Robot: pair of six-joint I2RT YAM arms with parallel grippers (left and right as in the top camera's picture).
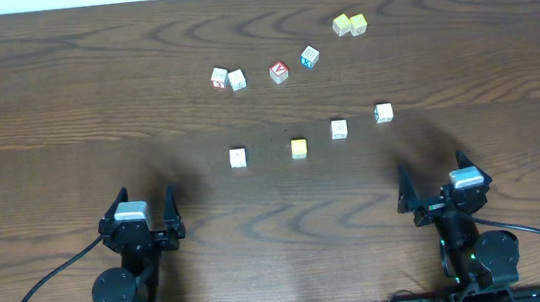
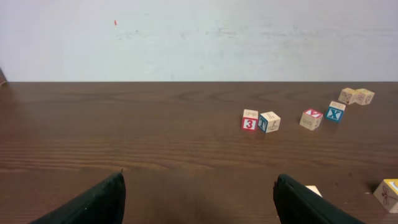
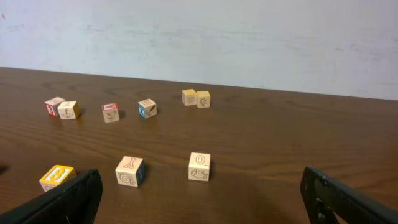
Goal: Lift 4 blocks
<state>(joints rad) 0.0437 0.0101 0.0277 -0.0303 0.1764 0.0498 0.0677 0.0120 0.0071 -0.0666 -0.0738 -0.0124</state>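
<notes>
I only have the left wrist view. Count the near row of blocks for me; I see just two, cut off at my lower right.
Observer: Four, all resting on the table: leftmost cream block, yellow-topped block, third cream block, rightmost cream block.
Operator: Report the right gripper.
Observer: The right gripper is open and empty. It sits short of that row, slightly right of the rightmost cream block.
Operator: Read me a marking on that rightmost one.
Observer: In the right wrist view its top face shows a 0.
</notes>
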